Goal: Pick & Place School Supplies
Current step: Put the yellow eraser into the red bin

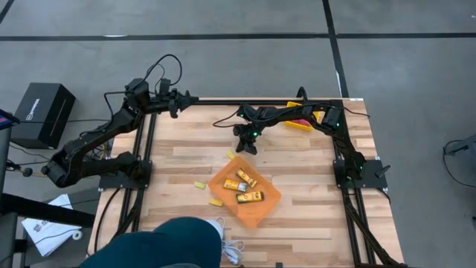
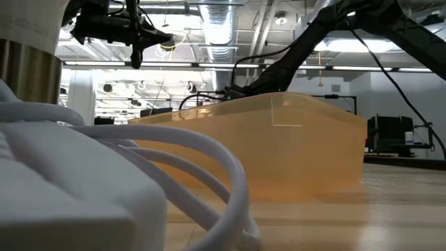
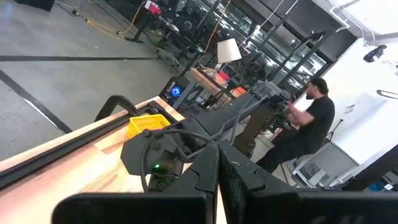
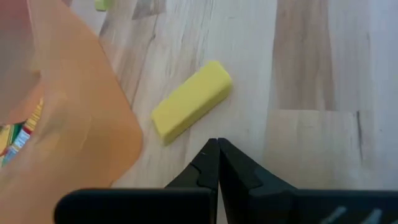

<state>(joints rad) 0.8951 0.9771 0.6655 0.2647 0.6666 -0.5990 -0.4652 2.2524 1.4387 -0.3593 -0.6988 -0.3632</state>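
- Wooden table [image 1: 297,201]: orange bin [image 1: 256,212] holding 3 packets [image 1: 246,187].
- Right gripper [image 4: 217,144]: fingers pressed together, empty, above table; yellow block [image 4: 191,99] lies just beyond its tips, beside the bin.
- Left gripper [image 1: 195,98]: closed, empty, at far edge.

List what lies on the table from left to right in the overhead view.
Yellow block → orange bin with packets → yellow bin at the far edge.
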